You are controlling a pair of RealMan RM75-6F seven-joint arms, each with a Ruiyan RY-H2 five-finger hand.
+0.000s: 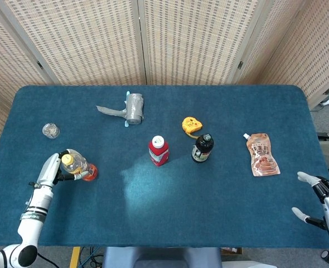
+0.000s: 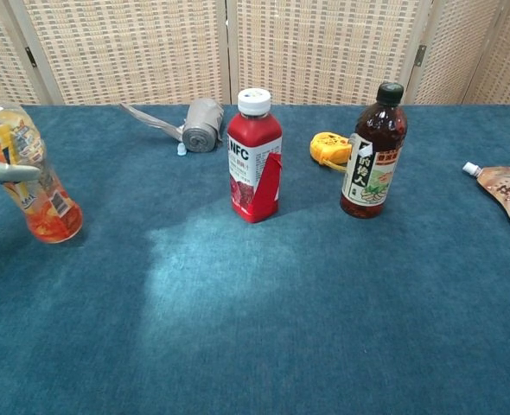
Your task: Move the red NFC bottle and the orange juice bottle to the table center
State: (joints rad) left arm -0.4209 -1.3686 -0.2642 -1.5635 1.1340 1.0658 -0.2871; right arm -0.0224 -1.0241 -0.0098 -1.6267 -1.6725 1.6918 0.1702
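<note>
The orange juice bottle (image 1: 76,166) (image 2: 28,175) with a yellow cap is tilted at the table's left side, and my left hand (image 1: 54,169) grips it around the body; a fingertip (image 2: 9,171) shows across its label in the chest view. The red NFC bottle (image 1: 158,151) (image 2: 254,158) with a white cap stands upright near the table's middle, untouched. My right hand (image 1: 322,200) hangs off the table's right edge with its fingers spread and holds nothing.
A dark tea bottle (image 1: 202,148) (image 2: 372,153) stands right of the red one. A yellow tape measure (image 1: 191,125), a grey roll (image 1: 134,108), a brown pouch (image 1: 262,154) and a small clear cap (image 1: 51,130) lie on the blue table (image 1: 164,206).
</note>
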